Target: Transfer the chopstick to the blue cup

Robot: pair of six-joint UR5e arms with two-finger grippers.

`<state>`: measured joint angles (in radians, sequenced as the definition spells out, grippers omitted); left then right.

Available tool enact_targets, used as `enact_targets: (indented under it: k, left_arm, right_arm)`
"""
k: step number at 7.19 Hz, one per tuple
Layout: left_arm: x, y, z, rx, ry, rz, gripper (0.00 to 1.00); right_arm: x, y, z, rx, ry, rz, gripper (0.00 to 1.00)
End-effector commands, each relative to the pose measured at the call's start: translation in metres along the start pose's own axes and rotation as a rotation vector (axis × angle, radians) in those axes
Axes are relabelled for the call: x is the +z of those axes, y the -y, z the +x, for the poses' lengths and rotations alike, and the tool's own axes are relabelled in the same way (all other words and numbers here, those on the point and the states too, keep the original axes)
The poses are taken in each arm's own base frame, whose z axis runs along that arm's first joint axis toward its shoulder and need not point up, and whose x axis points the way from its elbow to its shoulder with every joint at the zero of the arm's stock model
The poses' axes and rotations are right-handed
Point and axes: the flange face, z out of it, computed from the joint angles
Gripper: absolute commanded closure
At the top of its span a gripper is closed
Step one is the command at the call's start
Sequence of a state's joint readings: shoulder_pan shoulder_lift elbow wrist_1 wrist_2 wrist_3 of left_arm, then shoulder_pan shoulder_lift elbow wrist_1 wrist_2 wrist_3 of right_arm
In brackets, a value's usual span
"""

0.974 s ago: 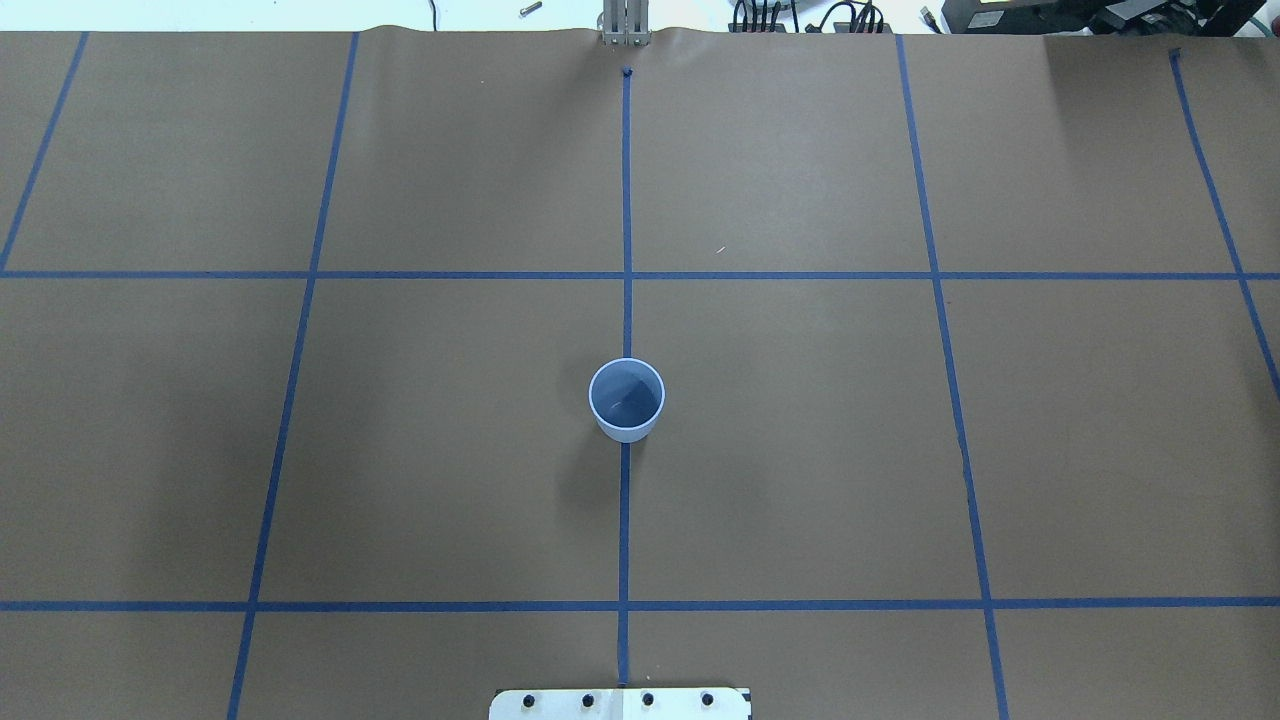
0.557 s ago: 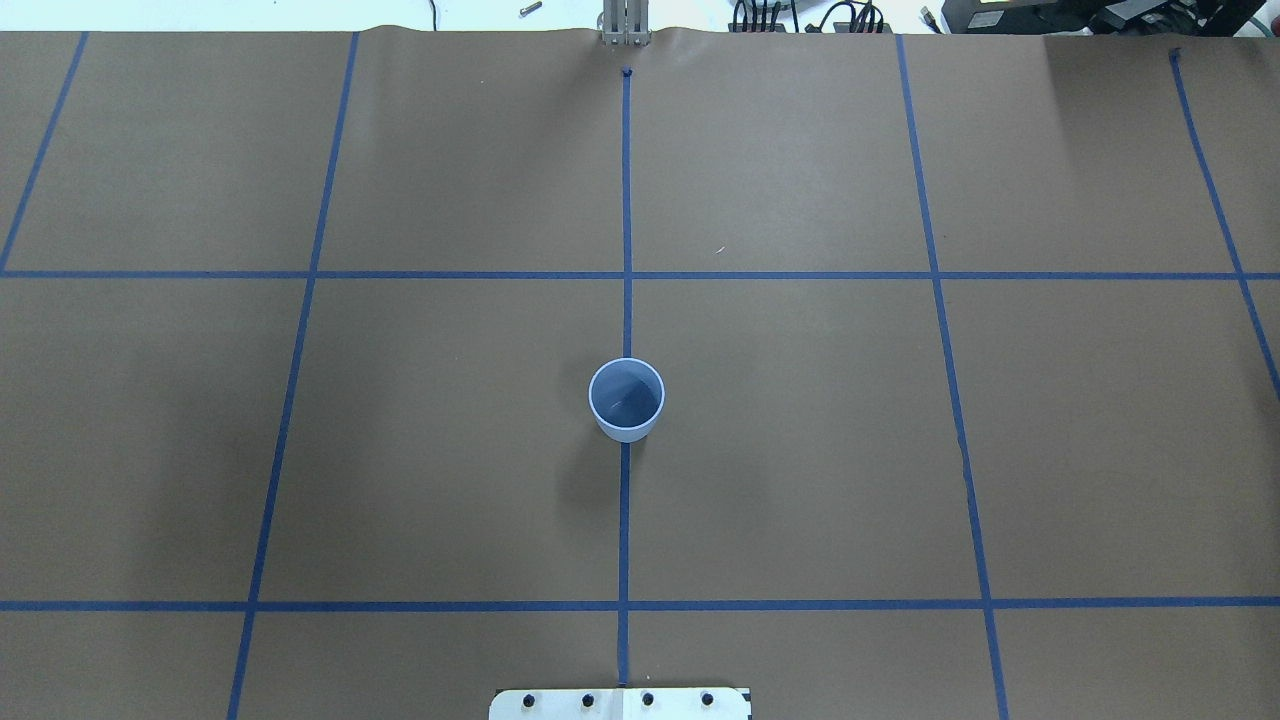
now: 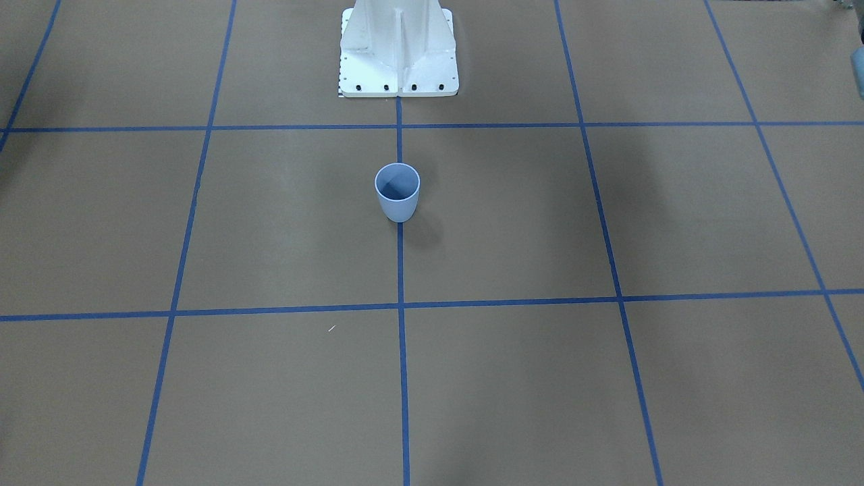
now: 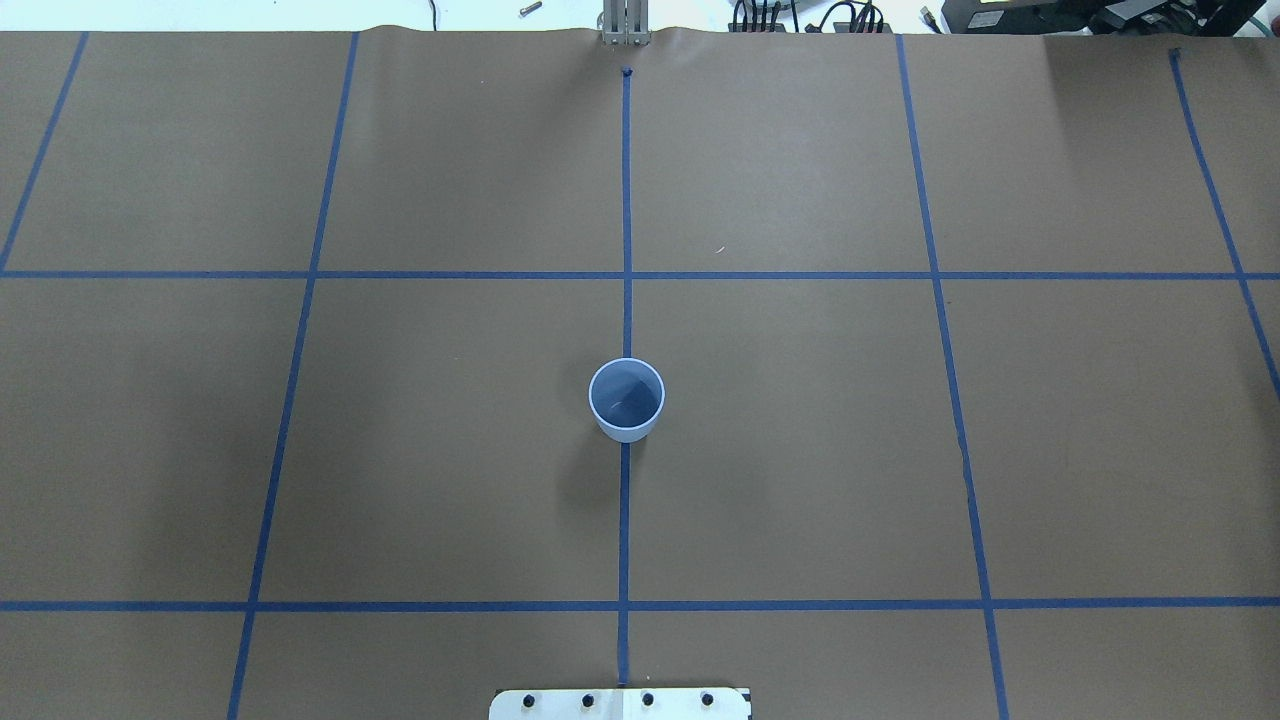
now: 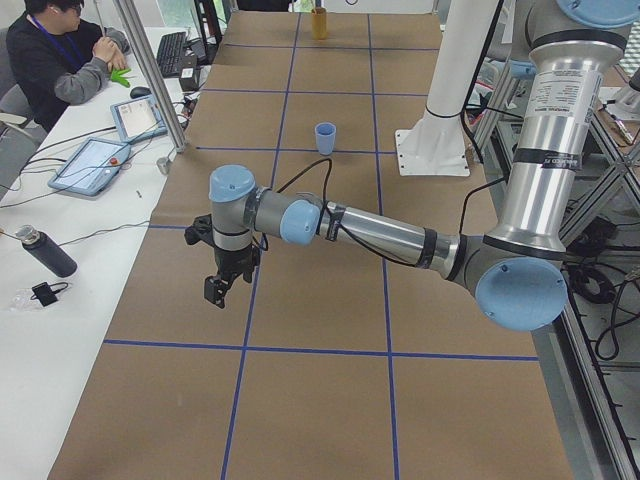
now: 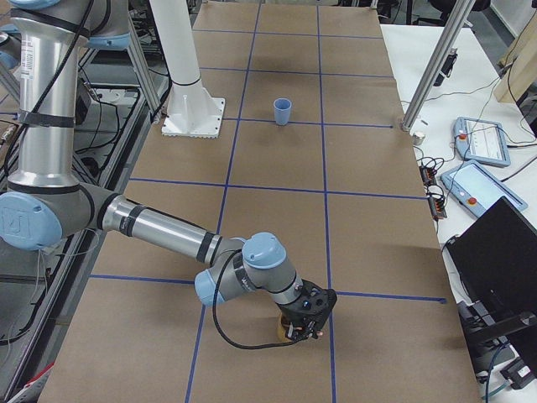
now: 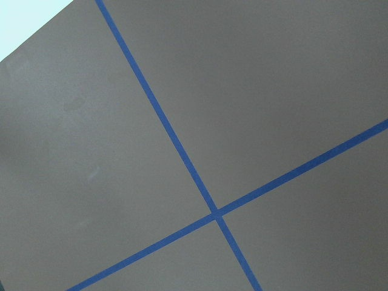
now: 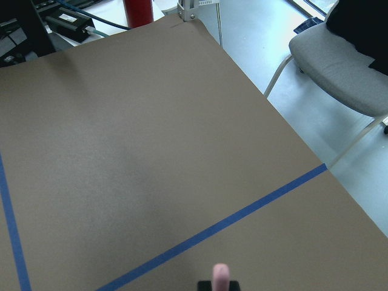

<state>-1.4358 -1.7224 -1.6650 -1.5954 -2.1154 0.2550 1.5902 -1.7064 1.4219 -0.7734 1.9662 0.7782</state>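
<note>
Containers. The pale blue plastic cup [image 4: 626, 400] stands upright on the centre tape line. It is mid-counter, somewhat nearer the robot-side edge. Inside it, only its own blue wall and floor show. A yellow-orange cup [image 5: 318, 22] stands near the counter's right end. In the exterior right view the right gripper [image 6: 307, 327] hangs just over a tan shape there and hides most of it.

The chopstick [image 8: 220, 274] shows only a pink rounded end, at the bottom edge of the right wrist view. The rest is hidden, and I cannot tell whether it stands in a cup. The right gripper is nearly closed.

The left gripper [image 5: 216, 290] hangs above the paper toward the counter's left end, pointing down. It is open.

Surface. Brown paper [image 4: 800, 480] carries a blue tape grid [image 4: 625, 200]. A white base plate [image 3: 398, 74] sits at the robot-side edge.

Room. A seated operator [image 5: 55, 55] is at a white desk [image 5: 60, 300] along the operators' edge. A grey chair [image 8: 339, 60] stands past the right end.

Clearance. Both grippers are well apart from the blue cup, one toward each end.
</note>
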Motion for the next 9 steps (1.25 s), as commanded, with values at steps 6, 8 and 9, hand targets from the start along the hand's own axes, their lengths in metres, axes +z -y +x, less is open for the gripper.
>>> enact_targets:
  k: [6,8,9]
  left_arm:
    - [0.004,-0.010,-0.010,-0.026,0.010,-0.016,0.02]
    - [-0.001,-0.047,-0.040,-0.190,-0.029,-0.010,0.02]
    - [-0.002,-0.067,-0.046,-0.332,-0.145,0.011,0.02]
  right_arm:
    - [-0.165,0.075,0.000,0.008,0.016,0.093,1.00]
    - [-0.181,0.102,-0.038,0.003,0.078,0.069,1.00]
    - [-0.179,0.100,-0.075,-0.022,0.150,0.020,1.00]
